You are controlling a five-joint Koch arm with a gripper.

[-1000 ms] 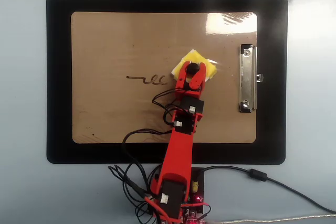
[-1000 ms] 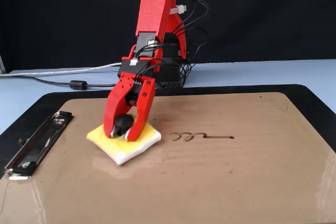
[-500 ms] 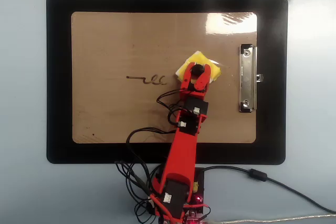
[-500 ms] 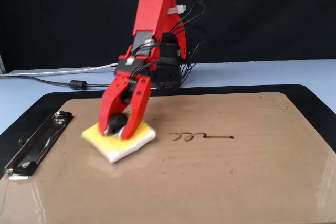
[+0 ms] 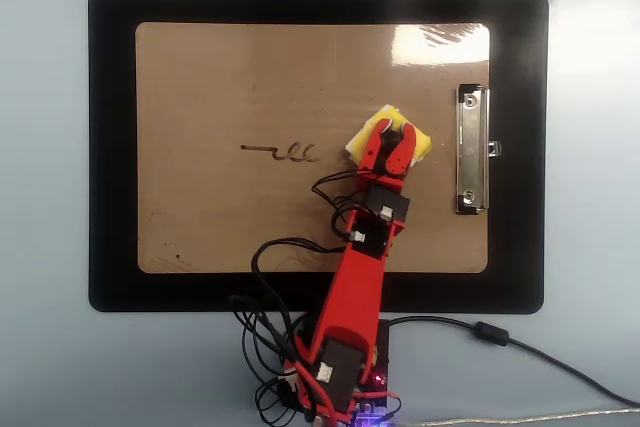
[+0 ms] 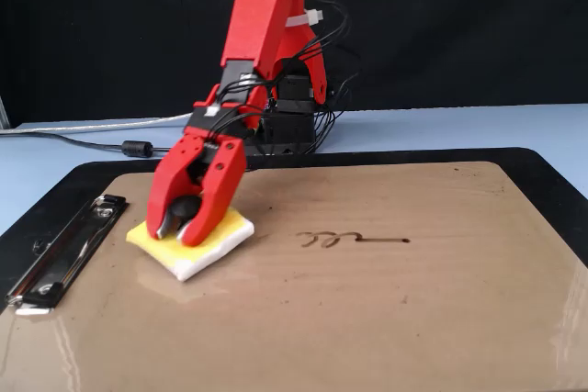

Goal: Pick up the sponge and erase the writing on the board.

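Gripping the black knob (image 6: 186,207) of the sponge (image 6: 191,240), the red fingers (image 6: 207,218) were closed narrowly around it, one on each side. In the overhead view the sponge (image 5: 420,141) lay on the board (image 5: 250,77) between the writing (image 5: 280,153) and the silver clip (image 5: 472,148), nearer the clip and apart from both. In the fixed view the sponge sat flat on the brown surface, turned corner-on, with the writing (image 6: 352,240) to its right and untouched. The board rested on a black mat (image 5: 110,147), which lay on the pale blue tabletop (image 5: 45,197). The red arm (image 5: 350,287) reached in from the bottom edge of the overhead view, with black cables (image 5: 270,327) looped around its base.
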